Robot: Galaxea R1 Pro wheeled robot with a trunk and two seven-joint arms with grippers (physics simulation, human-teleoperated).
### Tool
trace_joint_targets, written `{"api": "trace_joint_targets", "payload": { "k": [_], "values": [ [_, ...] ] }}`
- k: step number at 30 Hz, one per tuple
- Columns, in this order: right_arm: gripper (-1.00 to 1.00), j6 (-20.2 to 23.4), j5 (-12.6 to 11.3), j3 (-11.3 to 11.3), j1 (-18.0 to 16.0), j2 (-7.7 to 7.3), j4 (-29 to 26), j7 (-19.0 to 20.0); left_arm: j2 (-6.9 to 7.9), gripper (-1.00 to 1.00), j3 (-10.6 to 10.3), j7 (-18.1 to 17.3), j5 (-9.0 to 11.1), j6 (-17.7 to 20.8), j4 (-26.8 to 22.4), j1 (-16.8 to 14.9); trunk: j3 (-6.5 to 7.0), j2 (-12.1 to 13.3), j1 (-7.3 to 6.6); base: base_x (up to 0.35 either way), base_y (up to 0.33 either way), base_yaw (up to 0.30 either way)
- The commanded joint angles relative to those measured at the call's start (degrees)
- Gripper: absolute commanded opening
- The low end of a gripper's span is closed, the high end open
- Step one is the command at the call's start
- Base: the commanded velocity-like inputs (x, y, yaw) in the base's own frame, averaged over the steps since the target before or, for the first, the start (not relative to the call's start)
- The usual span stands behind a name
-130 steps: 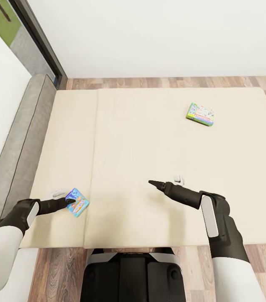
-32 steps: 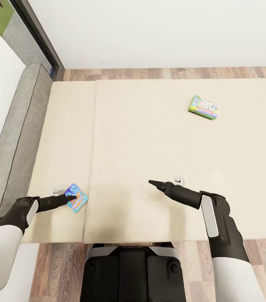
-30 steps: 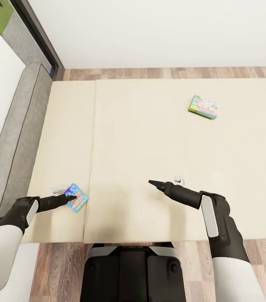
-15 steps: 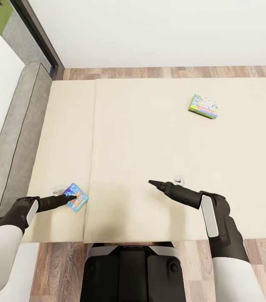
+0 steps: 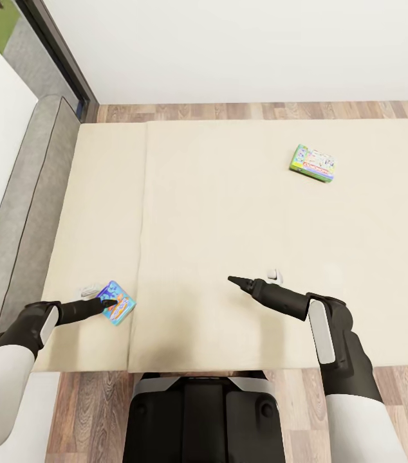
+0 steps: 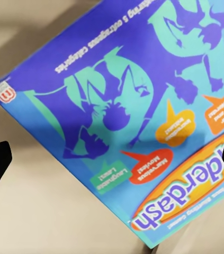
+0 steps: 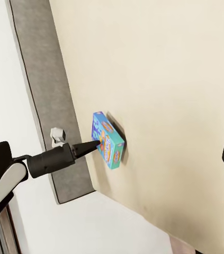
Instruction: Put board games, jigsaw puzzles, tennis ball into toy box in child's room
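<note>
Left end effector (image 5: 104, 298) spread wide astride the blue board game (image 5: 118, 305) on the bed (image 5: 230, 218).
Unchanged over the last second; grasp not yet made. Right end effector (image 5: 253, 279) open, idle.

Two flat board game boxes are counted on the bed: one blue box with colourful lettering and orange speech bubbles (image 5: 118, 303), and one pale box with a green edge (image 5: 313, 163). One long beige mattress (image 5: 230, 218) is seen, divided by a seam into two sections, and one low grey padded headboard (image 5: 20, 225) is counted beside it. Two robot arms with black forearms are counted, each ending in one gripper: the left gripper (image 5: 103, 299) and the right gripper (image 5: 253, 278), two in all. One white wall (image 5: 249, 45) and one wooden plank floor (image 5: 249, 110) are also counted.
</note>
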Motion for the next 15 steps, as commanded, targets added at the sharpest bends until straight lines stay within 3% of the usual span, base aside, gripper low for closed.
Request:
{"api": "trace_joint_targets", "payload": {
  "k": [1, 15],
  "values": [
    [1.00, 0.3, 0.4, -0.2, 0.0, 0.06, 0.0, 0.5, -0.05, 1.00, 0.4, -0.5, -0.5, 0.4, -0.1, 0.0, -0.06, -0.1, 0.03, 0.000, 0.000, 0.000],
    [1.00, 0.3, 0.4, -0.2, 0.0, 0.06, 0.0, 0.5, -0.11, 1.00, 0.4, -0.5, -0.5, 0.4, -0.2, 0.0, -0.06, -0.1, 0.03, 0.000, -0.050, 0.000]
  ]
}}
